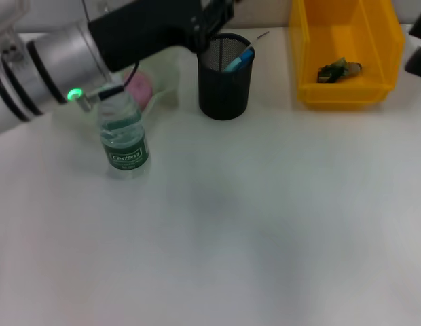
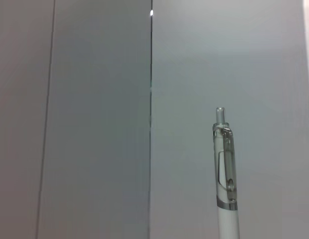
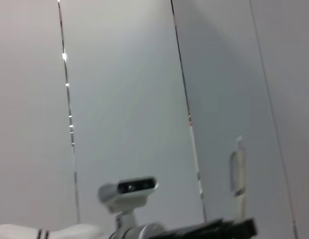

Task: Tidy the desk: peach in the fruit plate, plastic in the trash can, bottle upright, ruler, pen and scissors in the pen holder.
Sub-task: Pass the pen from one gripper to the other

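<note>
My left gripper (image 1: 221, 17), at upper centre of the head view above the mesh pen holder (image 1: 225, 76), grips the pen (image 2: 226, 174) mid-barrel: light, rigid, slick plastic.

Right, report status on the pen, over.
Left pincer above the pen holder, carrying the white pen. Right arm moving at far right. Bottle upright, plastic in yellow bin. Nothing blocking the holder.

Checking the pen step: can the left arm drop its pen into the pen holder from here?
No: the left gripper is too high above the pen holder, holding the pen; the rim looks unobstructed.
</note>
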You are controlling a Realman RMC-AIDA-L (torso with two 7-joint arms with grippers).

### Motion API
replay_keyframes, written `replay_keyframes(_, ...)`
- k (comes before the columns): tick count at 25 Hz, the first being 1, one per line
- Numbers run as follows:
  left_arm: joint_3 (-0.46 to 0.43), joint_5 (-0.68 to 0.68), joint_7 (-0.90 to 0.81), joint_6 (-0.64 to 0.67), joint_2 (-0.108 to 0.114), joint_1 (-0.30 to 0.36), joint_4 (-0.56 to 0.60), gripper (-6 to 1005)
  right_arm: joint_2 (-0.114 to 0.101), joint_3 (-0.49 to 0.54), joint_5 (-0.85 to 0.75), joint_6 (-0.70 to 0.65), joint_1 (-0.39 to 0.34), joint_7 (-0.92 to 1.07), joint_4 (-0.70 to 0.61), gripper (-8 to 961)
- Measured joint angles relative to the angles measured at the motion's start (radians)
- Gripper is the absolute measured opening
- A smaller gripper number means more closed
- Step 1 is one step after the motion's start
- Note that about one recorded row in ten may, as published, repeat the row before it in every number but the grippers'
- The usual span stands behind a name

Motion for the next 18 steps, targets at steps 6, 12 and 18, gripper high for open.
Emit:
replay_keyframes(6,0.002,-0.026,0.074,0.106,-0.003,0.024,-0.097,209,-0.001,-0.01,-0.001,0.06,0.095,0.019,0.021,575)
replay_keyframes(12,0.03,-0.023,0.121,0.142,-0.003,0.038,-0.141,215,-0.002,-0.128,-0.008,0.16,0.172,0.035,0.018,571)
replay_keyframes(18,0.05,-0.024,0.131,0.15,-0.003,0.041,-0.157,221,-0.001,-0.254,-0.004,0.221,0.217,0.047,0.018,570)
